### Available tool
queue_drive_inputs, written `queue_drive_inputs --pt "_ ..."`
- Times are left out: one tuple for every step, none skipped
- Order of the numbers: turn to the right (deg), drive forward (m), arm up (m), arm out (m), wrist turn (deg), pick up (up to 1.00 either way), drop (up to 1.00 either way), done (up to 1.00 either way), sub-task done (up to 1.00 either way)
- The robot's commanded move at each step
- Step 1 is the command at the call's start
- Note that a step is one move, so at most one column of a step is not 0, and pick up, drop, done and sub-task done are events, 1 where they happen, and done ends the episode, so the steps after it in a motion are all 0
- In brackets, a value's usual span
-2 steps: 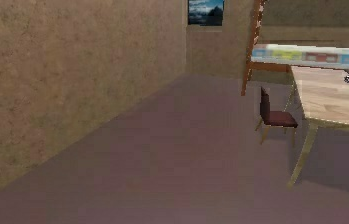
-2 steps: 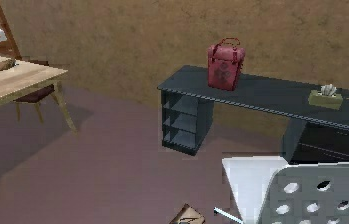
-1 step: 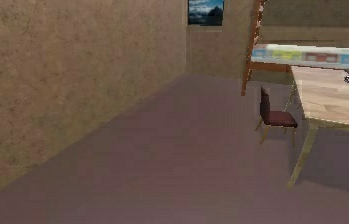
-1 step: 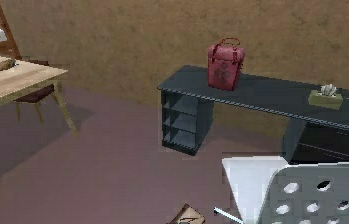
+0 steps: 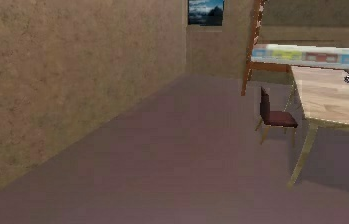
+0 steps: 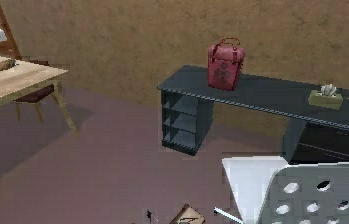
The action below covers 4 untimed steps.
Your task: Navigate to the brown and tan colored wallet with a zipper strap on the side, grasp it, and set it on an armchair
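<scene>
Nearest us, at the bottom edge of the arm side view just right of centre: a small brown-and-tan wedge (image 6: 189, 214). The colour fits the wallet, but the shape is too cut off to be sure. Dark bits and a pale thin rod sit right against it, which we take for the gripper (image 6: 157, 216). Its far end is unreadable, so we cannot tell its state or whether it holds anything.

Lower right: white perforated chair back (image 6: 307, 192). Beyond it, centre right: dark desk (image 6: 272, 95) with open shelves, carrying a red bag (image 6: 225, 64) and a tissue box (image 6: 327, 95), well apart. Upper left: wooden desk (image 6: 12, 82). In the forward view it sits at the right, with a dark red chair (image 5: 277, 108) beside it.

Handling, our judgement: the wallet is light, flat and soft-sided, likely smooth-faced and apt to slide. Best taken across the body at mid-length; the zipper strap would let it swing and twist.
</scene>
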Motion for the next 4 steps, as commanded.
queue_drive_inputs --pt "0.0 0.0 0.0 0.0 45.0 0.0 0.0 0.0 0.0" --pt "0.0 0.0 0.0 0.0 30.0 0.0 0.0 0.0 0.0" --pt "0.0 0.0 -0.3 0.0 0.0 0.0 0.0 0.0 0.0" --pt "0.0 0.0 0.0 0.0 0.0 1.0 0.0 0.0 0.0"
